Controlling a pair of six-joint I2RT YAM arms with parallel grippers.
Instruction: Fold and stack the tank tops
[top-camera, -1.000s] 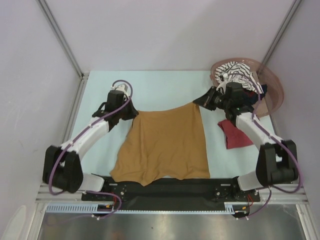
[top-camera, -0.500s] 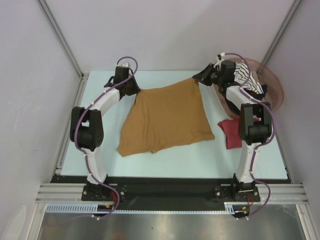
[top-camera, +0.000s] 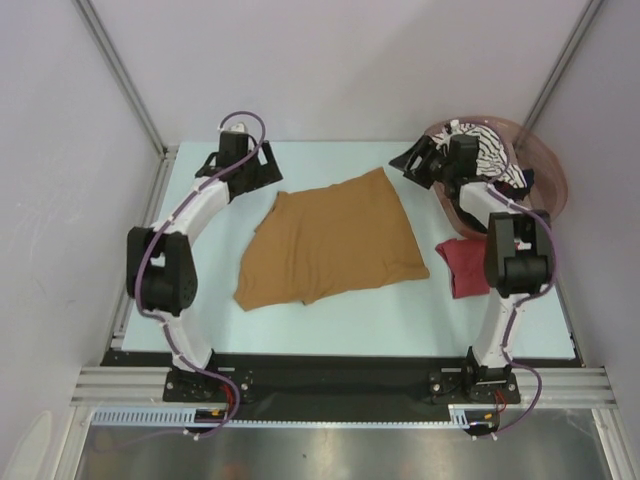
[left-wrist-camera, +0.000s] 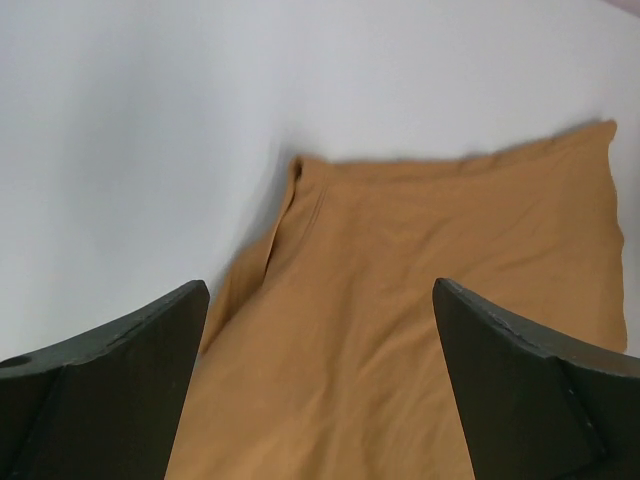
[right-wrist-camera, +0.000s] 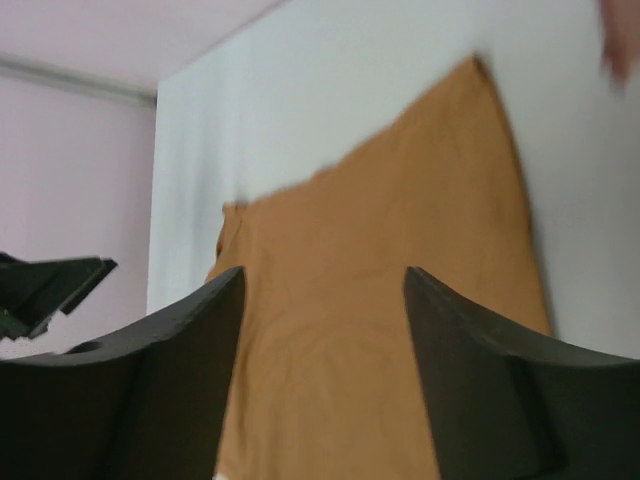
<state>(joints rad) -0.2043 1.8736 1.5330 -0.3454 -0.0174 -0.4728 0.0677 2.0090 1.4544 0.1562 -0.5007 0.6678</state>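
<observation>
A mustard-brown tank top (top-camera: 335, 240) lies spread flat in the middle of the table, also seen in the left wrist view (left-wrist-camera: 420, 330) and the right wrist view (right-wrist-camera: 390, 300). My left gripper (top-camera: 268, 175) hovers open just off its far left corner, nothing between the fingers (left-wrist-camera: 110, 390). My right gripper (top-camera: 408, 165) stands open off its far right corner, empty too. A dark red tank top (top-camera: 468, 265) lies folded at the right. A black-and-white striped tank top (top-camera: 492, 152) sits in the basket.
The pinkish-brown oval basket (top-camera: 545, 170) stands at the far right corner, holding dark cloth beside the striped one. White enclosure walls rise close on both sides. The left gripper's fingers (right-wrist-camera: 50, 290) show at the left of the right wrist view.
Both grippers carried the mustard-brown tank top's far edge away from the arm bases, then opened and let it go. The cloth now lies flat farther back.
</observation>
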